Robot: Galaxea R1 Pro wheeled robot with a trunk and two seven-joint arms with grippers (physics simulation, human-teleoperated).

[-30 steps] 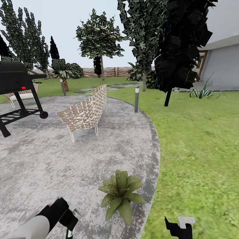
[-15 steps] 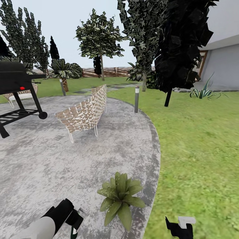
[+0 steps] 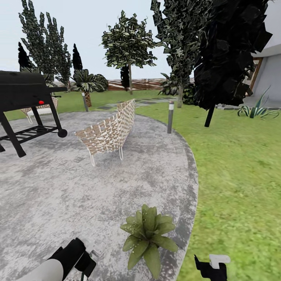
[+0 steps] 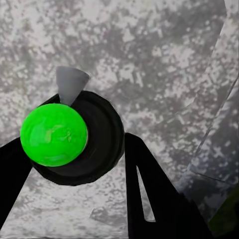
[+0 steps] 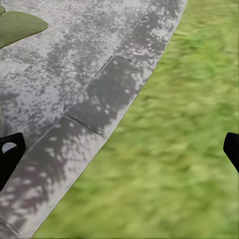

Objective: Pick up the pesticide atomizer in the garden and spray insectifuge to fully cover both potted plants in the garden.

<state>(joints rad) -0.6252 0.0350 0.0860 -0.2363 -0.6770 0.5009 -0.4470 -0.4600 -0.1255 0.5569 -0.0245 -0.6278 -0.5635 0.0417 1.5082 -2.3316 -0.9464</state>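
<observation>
Patio (image 3: 58, 187): round, grey mottled paving w/ darker edging band, lawn (image 3: 242, 175) to its right. I see one potted plant (image 3: 148, 239) near the patio's right edge, low in my head view; broad pointed green leaves, faint white specks, pot hidden under the foliage.

Left gripper (image 4: 74, 164): fingers (image 4: 149, 194) clenched around the pesticide atomizer (image 4: 74, 137), seen end-on in the left wrist view; bright green round end, dark body ring, pale grey cone nozzle to one side. Paving lies beyond it. In the head view my left arm (image 3: 58, 261) sits at the bottom edge, just left of the plant; atomizer barely visible there.

Right gripper (image 5: 119, 149): released, dark fingertips at opposite edges of the right wrist view, well apart, nothing between them. Beyond: patio edging meeting grass, plus a leaf tip at one corner. In the head view the gripper (image 3: 211, 266) hangs over lawn, right of the plant.

Other items, head view:
- woven chair (image 3: 107, 132), mid-patio, white legs
- black grill (image 3: 23, 105) on wheeled stand, far left, red knob
- bollard light (image 3: 170, 116) at patio rim
- trees (image 3: 128, 47) behind, slat fence (image 3: 136, 84) far back
- spiky plant (image 3: 255, 109) and building wall (image 3: 271, 74), far right
</observation>
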